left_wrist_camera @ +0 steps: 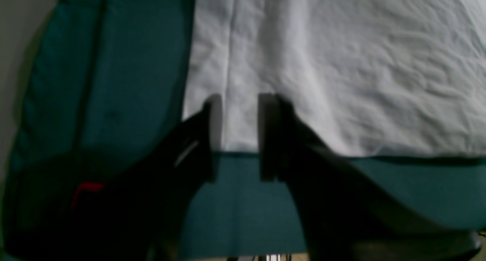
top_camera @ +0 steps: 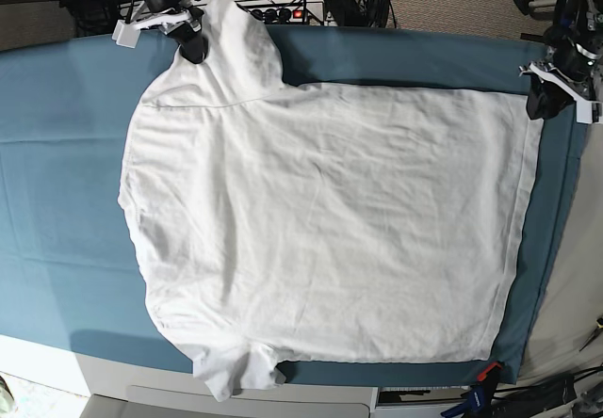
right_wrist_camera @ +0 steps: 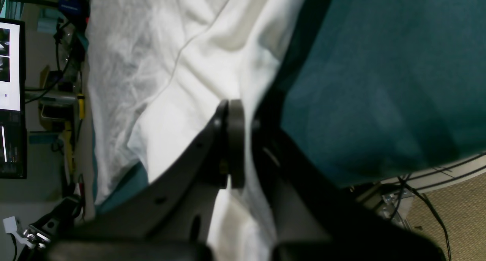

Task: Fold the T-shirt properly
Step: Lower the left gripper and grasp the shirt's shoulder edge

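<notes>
The white T-shirt (top_camera: 320, 220) lies spread flat on the teal table cloth (top_camera: 57, 154), sleeves on the left of the base view and bottom hem on the right. My right gripper (top_camera: 193, 49) is at the far sleeve; in the right wrist view it (right_wrist_camera: 245, 141) is shut on a fold of the T-shirt (right_wrist_camera: 190, 82), held a little off the cloth. My left gripper (top_camera: 546, 103) is at the far hem corner. In the left wrist view it (left_wrist_camera: 240, 137) is open, its fingers either side of the T-shirt's (left_wrist_camera: 341, 63) hem edge.
The teal cloth (left_wrist_camera: 114, 63) drapes over the table edge just past the left gripper. A monitor (right_wrist_camera: 9, 97) and cables stand beside the table. A power strip (top_camera: 283, 11) lies behind the table's far edge. A clamp (top_camera: 485, 376) sits at the front right corner.
</notes>
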Robot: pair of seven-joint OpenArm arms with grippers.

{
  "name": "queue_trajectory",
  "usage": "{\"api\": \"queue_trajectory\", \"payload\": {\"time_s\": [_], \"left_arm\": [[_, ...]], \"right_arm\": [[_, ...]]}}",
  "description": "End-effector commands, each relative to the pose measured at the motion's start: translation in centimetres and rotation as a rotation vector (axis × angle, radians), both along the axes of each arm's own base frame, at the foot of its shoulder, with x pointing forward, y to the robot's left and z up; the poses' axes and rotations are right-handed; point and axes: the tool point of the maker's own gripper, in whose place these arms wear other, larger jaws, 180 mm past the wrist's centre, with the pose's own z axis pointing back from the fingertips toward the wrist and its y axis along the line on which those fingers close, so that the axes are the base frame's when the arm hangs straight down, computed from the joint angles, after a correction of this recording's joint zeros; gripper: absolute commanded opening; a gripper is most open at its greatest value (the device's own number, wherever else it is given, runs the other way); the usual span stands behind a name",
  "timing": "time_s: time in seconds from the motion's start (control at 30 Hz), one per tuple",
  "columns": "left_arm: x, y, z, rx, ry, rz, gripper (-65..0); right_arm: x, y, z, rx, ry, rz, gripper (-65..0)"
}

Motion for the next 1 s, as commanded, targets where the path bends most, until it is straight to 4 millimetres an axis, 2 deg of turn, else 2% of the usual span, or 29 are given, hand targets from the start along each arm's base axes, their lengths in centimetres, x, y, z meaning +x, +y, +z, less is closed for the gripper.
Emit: {"api": "queue_trajectory", "payload": {"time_s": [0.0, 0.97], "left_arm": [[0.54, 0.3, 1.17, 0.012, -0.041, -0.009, -47.8], [0.28, 0.25, 1.04, 0.019, -0.037, -0.017, -47.8]], "right_arm": [[-0.26, -0.05, 0.04, -0.005, 0.006, -0.002, -65.0], [0.29, -0.08, 0.21, -0.007, -0.007, -0.001, -65.0]]}}
